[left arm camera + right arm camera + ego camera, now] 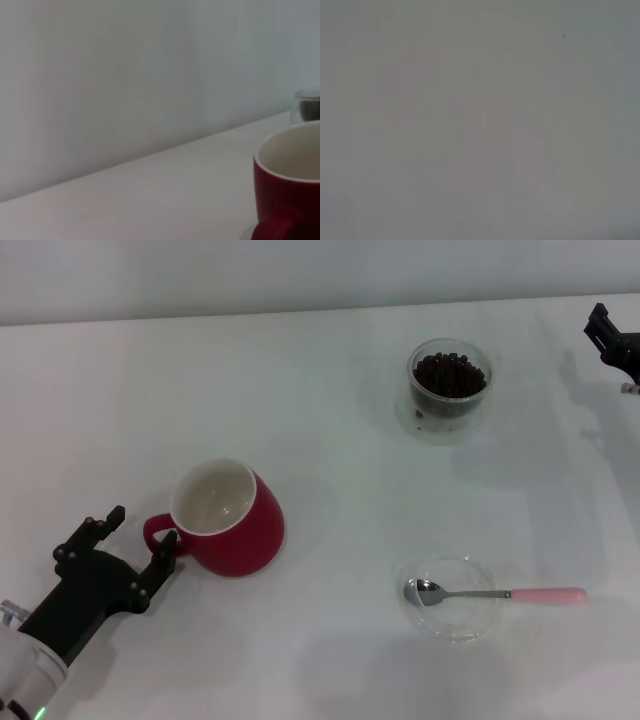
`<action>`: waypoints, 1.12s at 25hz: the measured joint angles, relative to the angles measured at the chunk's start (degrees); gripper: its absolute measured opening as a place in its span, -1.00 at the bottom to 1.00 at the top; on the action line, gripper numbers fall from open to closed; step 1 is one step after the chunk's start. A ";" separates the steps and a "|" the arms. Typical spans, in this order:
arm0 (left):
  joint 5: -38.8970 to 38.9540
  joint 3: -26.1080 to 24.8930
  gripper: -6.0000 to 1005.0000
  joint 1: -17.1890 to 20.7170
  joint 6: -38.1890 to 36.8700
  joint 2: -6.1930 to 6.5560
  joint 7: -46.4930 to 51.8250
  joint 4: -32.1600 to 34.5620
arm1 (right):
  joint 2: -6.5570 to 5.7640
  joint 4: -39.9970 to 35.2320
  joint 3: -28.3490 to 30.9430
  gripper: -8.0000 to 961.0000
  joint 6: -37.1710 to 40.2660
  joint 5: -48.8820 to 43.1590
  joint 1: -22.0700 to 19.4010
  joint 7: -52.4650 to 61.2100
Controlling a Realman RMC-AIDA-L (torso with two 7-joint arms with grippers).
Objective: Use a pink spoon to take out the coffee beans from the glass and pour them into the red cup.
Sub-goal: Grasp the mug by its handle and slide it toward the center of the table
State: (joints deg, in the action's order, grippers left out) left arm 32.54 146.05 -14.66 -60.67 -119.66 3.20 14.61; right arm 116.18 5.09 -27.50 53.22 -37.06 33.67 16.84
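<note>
Red cup (pixel 232 524), glass (pixel 449 388), pink spoon (pixel 500 594): one each.

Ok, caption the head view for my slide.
Open left gripper at the red cup handle; pink spoon on saucer, glass of coffee beans untouched.

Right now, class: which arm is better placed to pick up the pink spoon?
Right. The pink spoon lies right of centre; the left gripper is at the red cup's handle.
</note>
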 joint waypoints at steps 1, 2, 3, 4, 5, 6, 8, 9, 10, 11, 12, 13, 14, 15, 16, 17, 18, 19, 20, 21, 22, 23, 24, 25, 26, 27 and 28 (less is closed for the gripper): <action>0.01 0.00 0.38 0.12 -0.01 0.02 -0.32 0.27 | 0.00 0.00 0.00 0.81 0.04 -0.01 0.01 0.02; 0.01 0.01 0.38 0.20 -0.12 0.04 -0.73 0.53 | 0.00 0.00 -0.01 0.81 0.12 -0.02 0.01 0.04; 0.01 0.02 0.38 0.18 -0.34 0.06 -0.99 0.64 | 0.00 0.00 -0.01 0.81 0.24 -0.03 0.00 0.07; -0.01 0.03 0.38 0.16 -0.80 0.07 -1.26 0.70 | 0.00 0.00 -0.01 0.81 0.38 -0.06 -0.02 0.07; -0.01 0.03 0.38 0.14 -1.22 0.07 -1.41 0.70 | 0.00 0.00 -0.01 0.81 0.43 -0.23 -0.04 0.13; -0.01 -0.03 0.38 0.14 -1.94 0.07 -1.53 0.70 | 0.00 0.00 -0.01 0.81 0.44 -0.43 -0.06 0.24; -0.03 -0.09 0.38 0.05 -2.85 0.07 -1.59 0.70 | -0.02 0.00 -0.02 0.81 0.47 -1.11 -0.06 0.89; -0.08 -0.08 0.39 -0.04 -3.07 0.10 -1.59 0.70 | -0.05 0.00 -0.02 0.81 0.48 -1.32 -0.05 1.18; -0.20 -0.03 0.39 -0.16 -3.17 0.15 -1.60 0.70 | -0.07 0.00 -0.01 0.81 0.53 -1.44 -0.06 1.39; -0.32 0.02 0.39 -0.25 -3.22 0.19 -1.60 0.71 | -0.08 0.00 -0.02 0.81 0.56 -1.51 -0.05 1.46; -0.46 0.05 0.39 -0.30 -3.25 0.21 -1.61 0.70 | -0.09 -0.02 -0.01 0.81 0.58 -1.53 -0.05 1.47; -0.47 0.05 0.39 -0.31 -3.33 0.22 -1.58 0.70 | -0.09 -0.04 -0.01 0.81 0.58 -1.55 -0.04 1.47; -0.46 0.05 0.39 -0.31 -3.51 0.21 -1.45 0.70 | -0.09 -0.07 -0.01 0.81 0.59 -1.56 -0.04 1.48; -0.50 0.07 0.39 -0.31 -3.98 0.19 -1.22 0.70 | -0.09 -0.09 -0.01 0.81 0.60 -1.56 -0.03 1.48; -0.54 0.09 0.42 -0.30 -4.46 0.19 -0.98 0.70 | -0.09 -0.11 -0.01 0.81 0.61 -1.57 -0.03 1.48; -0.55 0.11 0.46 -0.26 -4.91 0.21 -0.82 0.69 | -0.09 -0.13 -0.01 0.81 0.63 -1.56 -0.02 1.49; -0.58 0.14 0.49 -0.18 -5.32 0.23 -0.71 0.68 | -0.09 -0.14 -0.01 0.81 0.63 -1.56 -0.01 1.49; -0.56 0.14 0.52 -0.09 -5.46 0.25 -0.65 0.68 | -0.09 -0.16 -0.01 0.81 0.65 -1.56 -0.01 1.50; -0.55 0.14 0.56 0.01 -5.57 0.26 -0.61 0.68 | -0.09 -0.18 -0.01 0.81 0.66 -1.56 -0.01 1.50; -0.55 0.14 0.59 0.11 -5.61 0.26 -0.60 0.68 | -0.09 -0.20 -0.01 0.81 0.66 -1.56 -0.01 1.50; -0.54 0.14 0.63 0.21 -5.65 0.26 -0.58 0.68 | -0.09 -0.22 -0.01 0.81 0.66 -1.56 -0.01 1.51; -0.55 0.14 0.66 0.33 -5.67 0.24 -0.55 0.68 | -0.09 -0.23 -0.01 0.81 0.66 -1.56 -0.01 1.51; -0.55 0.14 0.68 0.45 -5.68 0.23 -0.50 0.68 | -0.09 -0.23 -0.01 0.81 0.66 -1.55 -0.01 1.52; -0.54 0.13 0.71 0.61 -5.70 0.21 -0.47 0.68 | -0.09 -0.23 -0.01 0.81 0.66 -1.55 0.00 1.52; -0.48 0.12 0.73 0.81 -5.76 0.18 -0.43 0.69 | -0.09 -0.22 -0.01 0.81 0.67 -1.55 -0.01 1.52; -0.42 0.12 0.75 1.03 -5.79 0.15 -0.42 0.68 | -0.09 -0.17 -0.01 0.81 0.76 -1.54 -0.01 1.53; -0.41 0.11 0.77 1.13 -5.80 0.13 -0.41 0.69 | -0.10 -0.12 -0.01 0.81 0.91 -1.54 -0.05 1.53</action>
State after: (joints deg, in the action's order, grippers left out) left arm 32.13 146.16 -13.53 -66.48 -119.52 2.79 15.29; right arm 116.08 4.97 -27.51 54.13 -38.60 33.62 18.36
